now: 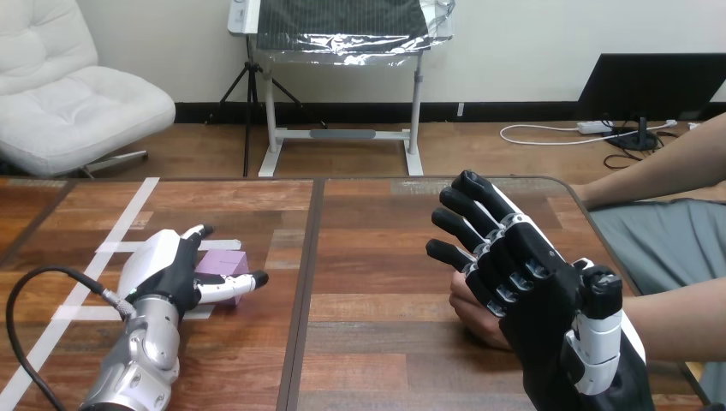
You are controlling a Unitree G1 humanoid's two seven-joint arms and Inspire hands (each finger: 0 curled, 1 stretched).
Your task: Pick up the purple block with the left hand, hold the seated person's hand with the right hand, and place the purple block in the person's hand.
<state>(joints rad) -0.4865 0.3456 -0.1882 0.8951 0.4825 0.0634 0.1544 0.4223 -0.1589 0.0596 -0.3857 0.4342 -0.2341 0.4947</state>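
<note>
Black, white-shelled left hand (169,264) on silver forearm (141,358).

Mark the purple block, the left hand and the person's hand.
purple block (224,261): head view, its top face.
left hand (152,255): head view, white shell on its back.
person's hand (470,312): head view, its uncovered left side.

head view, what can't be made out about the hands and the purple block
1. The purple block: head view, the left hand covers its near side; grip or mere contact cannot be told.
2. The person's hand: head view, mostly hidden under the open right hand; touching or apart cannot be told.
</note>
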